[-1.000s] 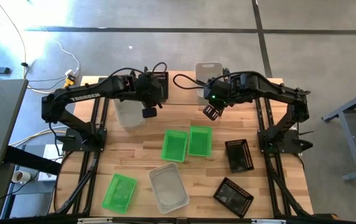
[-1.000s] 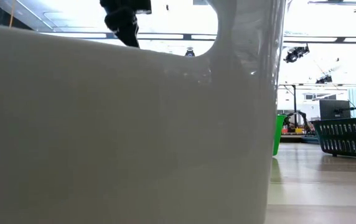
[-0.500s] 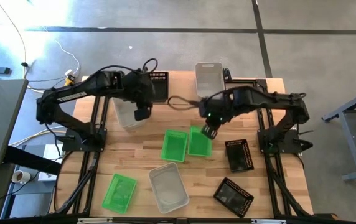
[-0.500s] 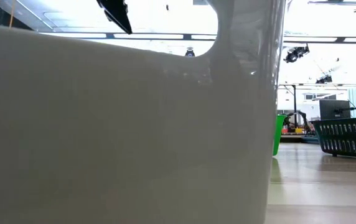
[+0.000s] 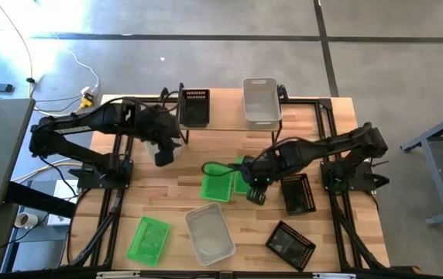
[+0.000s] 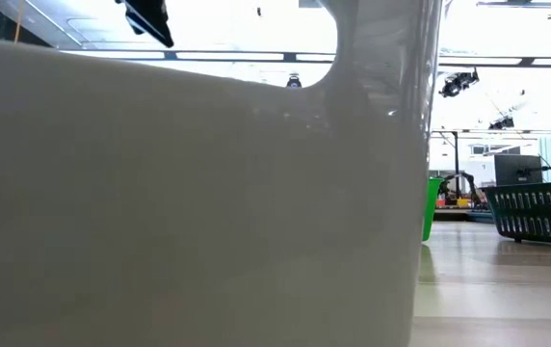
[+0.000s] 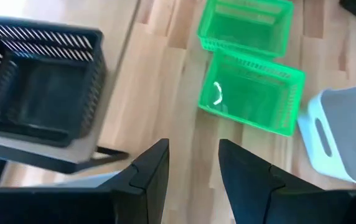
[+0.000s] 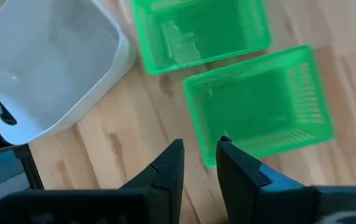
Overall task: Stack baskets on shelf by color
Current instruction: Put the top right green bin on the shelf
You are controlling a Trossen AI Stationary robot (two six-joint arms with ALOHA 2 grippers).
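High view: right gripper [image 5: 255, 191] well above the table centre, at the near end of the right-hand green basket [image 5: 246, 175]; left gripper [image 5: 164, 155] hovers off the shelf's left end, above a clear basket [image 5: 153, 145].
Nearer arm: right, it is just beside the two centre green baskets; the left arm is well apart from them.
Target side: in the right wrist view the right-hand green basket [image 8: 260, 107] lies straight ahead of the fingertips [image 8: 173, 151], its near rim just beyond them.
Long axis: runs front to back on the table, about parallel to the second green basket [image 5: 216, 182] touching beside it.
Right fingers: slightly parted, narrow gap, nothing held.
Left fingers: parted [image 7: 156, 151], empty, bare wood between them.
Shelf [image 5: 225, 116]: one black basket [image 5: 194, 107] at its left, one clear basket [image 5: 260, 102] at its right.
Still loose: third green basket [image 5: 149, 239], clear basket [image 5: 210, 233], two black baskets [image 5: 297, 193] on the table's right.
Likely next: right closes on the near green rim, judged from its pose.
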